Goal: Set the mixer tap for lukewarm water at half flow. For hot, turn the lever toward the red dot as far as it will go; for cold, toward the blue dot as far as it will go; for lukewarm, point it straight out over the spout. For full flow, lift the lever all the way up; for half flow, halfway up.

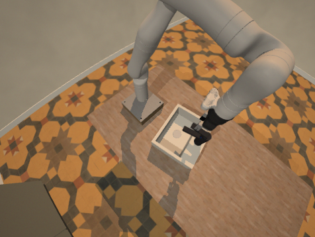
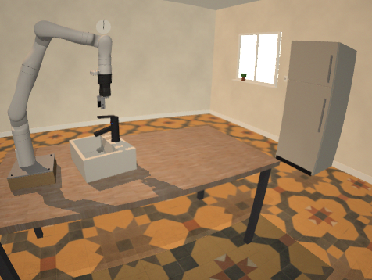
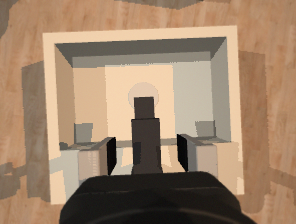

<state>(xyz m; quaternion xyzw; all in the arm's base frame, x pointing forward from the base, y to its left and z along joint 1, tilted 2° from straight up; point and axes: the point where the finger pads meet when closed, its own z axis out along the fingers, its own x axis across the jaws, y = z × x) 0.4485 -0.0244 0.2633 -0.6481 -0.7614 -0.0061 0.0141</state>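
Gripper (image 2: 101,103) fully open, holding nothing, pointing straight down, hanging above the black mixer tap (image 2: 113,131) without touching. In the wrist view the lever (image 3: 145,139) sits between the two fingers, lower down. Tap stands on the white sink (image 2: 102,164) near the desk's (image 2: 203,156) left end, beside the arm's base (image 2: 44,177).

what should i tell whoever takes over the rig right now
Gripper: open, empty, hanging above the tap, touching nothing.
Tap: black mixer at the sink's rim. Its lever lies low and roughly level, pointing out over the spout in the wrist view; the fingers sit on either side of it there.
Done: gripper lined up over the lever.
Left: descend, take the lever, lift it halfway, keep it straight over the spout.
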